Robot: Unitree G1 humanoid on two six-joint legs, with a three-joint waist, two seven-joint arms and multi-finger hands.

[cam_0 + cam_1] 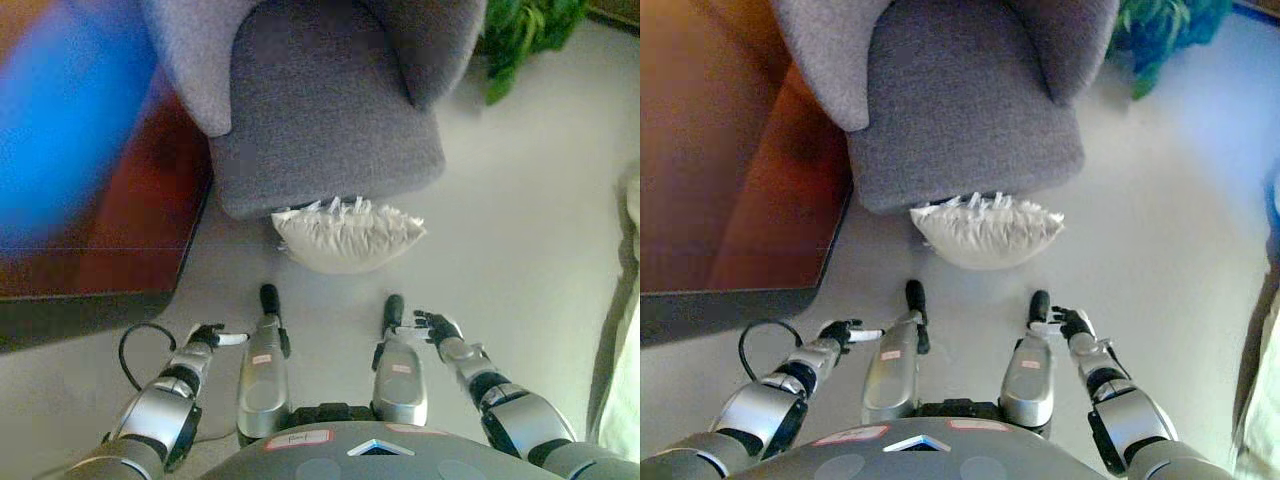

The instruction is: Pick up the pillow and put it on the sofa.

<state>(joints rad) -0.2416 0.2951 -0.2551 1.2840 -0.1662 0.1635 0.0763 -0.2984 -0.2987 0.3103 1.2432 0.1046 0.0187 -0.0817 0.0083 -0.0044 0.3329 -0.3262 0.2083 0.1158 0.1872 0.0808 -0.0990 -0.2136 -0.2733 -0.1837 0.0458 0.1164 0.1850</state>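
A white fringed pillow (347,235) lies on the pale floor, leaning against the front edge of a grey armchair-style sofa (325,110). The sofa's seat holds nothing. My left hand (208,336) hangs low at the lower left, well short of the pillow, fingers relaxed and holding nothing. My right hand (437,326) shows at the lower right, fingers spread open, also empty and a short way below the pillow's right end.
A dark red-brown table or cabinet (120,230) stands to the left of the sofa. A green plant (520,35) sits at the top right. A pale cloth-covered thing (625,380) runs along the right edge.
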